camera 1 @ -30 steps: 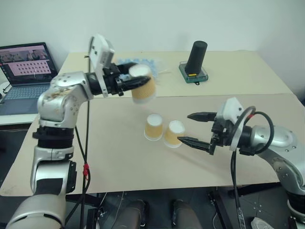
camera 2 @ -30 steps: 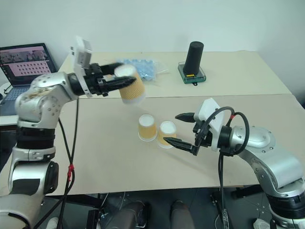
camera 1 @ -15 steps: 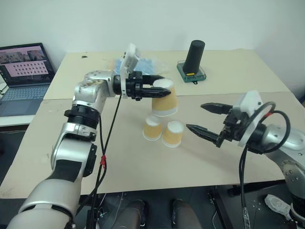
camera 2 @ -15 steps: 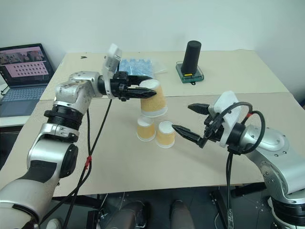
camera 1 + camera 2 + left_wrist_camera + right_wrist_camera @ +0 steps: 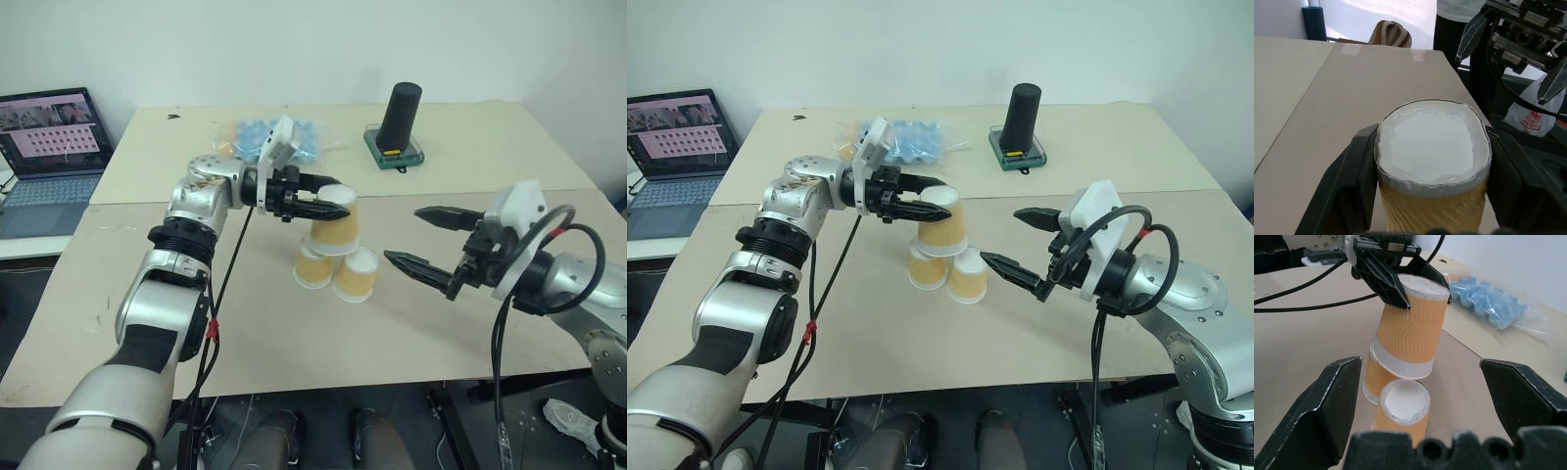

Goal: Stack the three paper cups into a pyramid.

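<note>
Across the beige tabletop [image 5: 245,323], near the middle of the left eye view, stand the three small tapered paper cups, orange-tan ribbed sides with white bases and rims, all turned mouth-down. Two of them form the base: one base cup [image 5: 313,265] and, touching it on its lower right, the other base cup [image 5: 357,273]. The third cup [image 5: 334,223] sits just above them, its rim over the gap between their white bases; whether it already rests on them I cannot tell. The left pincer [image 5: 318,201] is clamped on that top cup, one black finger either side just below its white base, reaching in from the left of the frame. The right pincer [image 5: 423,239] hangs with its fingers wide apart, near the base pair on the right, touching nothing. These cups look very light, thin-walled and easy to dent; in the left wrist view the base of the held cup already bows slightly out of round. The ribbed sleeve should give friction, so a gentle side grip near the stiffer closed end seems best. Being so light, the base cups would likely slide at any nudge.
</note>
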Controlling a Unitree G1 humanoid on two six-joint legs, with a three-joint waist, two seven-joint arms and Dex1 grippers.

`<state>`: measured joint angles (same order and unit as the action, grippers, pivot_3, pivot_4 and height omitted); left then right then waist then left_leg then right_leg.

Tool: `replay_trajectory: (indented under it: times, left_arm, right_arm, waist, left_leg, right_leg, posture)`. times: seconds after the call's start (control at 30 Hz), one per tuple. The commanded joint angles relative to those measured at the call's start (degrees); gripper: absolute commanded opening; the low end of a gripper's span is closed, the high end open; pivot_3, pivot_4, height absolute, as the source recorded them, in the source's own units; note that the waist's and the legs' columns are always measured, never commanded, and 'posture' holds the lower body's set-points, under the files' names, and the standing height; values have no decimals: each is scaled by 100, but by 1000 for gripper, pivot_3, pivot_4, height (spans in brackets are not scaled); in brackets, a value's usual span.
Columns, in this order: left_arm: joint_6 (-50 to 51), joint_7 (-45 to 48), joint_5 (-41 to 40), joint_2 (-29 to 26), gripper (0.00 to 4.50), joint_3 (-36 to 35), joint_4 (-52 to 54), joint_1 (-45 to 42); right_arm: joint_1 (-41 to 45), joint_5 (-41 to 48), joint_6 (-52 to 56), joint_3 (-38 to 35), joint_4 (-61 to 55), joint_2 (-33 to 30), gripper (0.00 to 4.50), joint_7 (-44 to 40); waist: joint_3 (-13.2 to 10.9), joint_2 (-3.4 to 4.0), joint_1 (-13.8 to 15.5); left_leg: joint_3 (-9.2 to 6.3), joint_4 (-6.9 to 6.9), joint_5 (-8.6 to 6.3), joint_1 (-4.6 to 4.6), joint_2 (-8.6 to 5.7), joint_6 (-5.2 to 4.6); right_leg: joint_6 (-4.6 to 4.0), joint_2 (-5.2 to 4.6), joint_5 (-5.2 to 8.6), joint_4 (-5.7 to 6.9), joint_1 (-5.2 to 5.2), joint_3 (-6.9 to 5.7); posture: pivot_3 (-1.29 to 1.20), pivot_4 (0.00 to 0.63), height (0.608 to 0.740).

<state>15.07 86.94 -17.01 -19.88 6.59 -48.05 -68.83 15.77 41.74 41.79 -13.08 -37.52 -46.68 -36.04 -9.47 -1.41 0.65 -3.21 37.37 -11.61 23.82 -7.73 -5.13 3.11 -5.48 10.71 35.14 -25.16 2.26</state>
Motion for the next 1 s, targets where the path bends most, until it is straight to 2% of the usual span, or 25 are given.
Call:
replay_trajectory:
  times: [0.03, 0.6, 0.67, 0.73, 0.77, 1.0]
  left_arm:
    - [-34, 122, 25, 26, 2540, -47, 173, -176]
    - [-7, 228, 188, 118, 2540, 39, 305, -63]
    - [-25, 224, 199, 121, 3513, 33, 294, -66]
    - [-67, 197, 233, 116, 4051, 38, 269, -78]
    - [-91, 149, 254, 118, 4471, 31, 253, -91]
    - [3, 25, 209, 73, 4471, -117, 243, -189]
  right_arm:
    - [137, 23, -1, -143, -56, -84, 4500, 49]
    - [353, 218, 157, -236, -25, -91, 4500, 240]
    - [335, 211, 147, -233, -31, -85, 4500, 256]
    - [333, 222, 141, -235, -33, -75, 4500, 273]
    - [334, 217, 133, -230, -29, -76, 4500, 275]
    - [294, 176, 79, -211, 8, -76, 4500, 232]
  waist:
    - [0, 0, 0]
    - [0, 0, 1]
    - [0, 0, 1]
    - [0, 0, 1]
    - [0, 0, 1]
    - [0, 0, 0]
  left_leg:
    - [0, 1, 0, 0, 0, 0]
    - [0, 41, -13, 7, 3, -19]
    - [0, 41, -13, 7, 3, -19]
    - [0, 41, -13, 7, 2, -20]
    - [0, 41, -14, 7, 2, -20]
    - [1, 43, -14, 7, 2, -20]
  right_leg:
    - [0, 1, 0, 1, 0, 0]
    - [4, 8, -2, 8, 5, 0]
    - [4, 9, -2, 9, 5, 0]
    - [4, 9, -2, 8, 4, 0]
    - [4, 9, -2, 8, 4, 0]
    - [4, 9, -2, 9, 5, 0]
  posture:
    - [0, 150, 740]
    - [0, 150, 740]
    - [0, 150, 740]
    - [0, 150, 740]
    - [0, 150, 740]
    - [0, 150, 740]
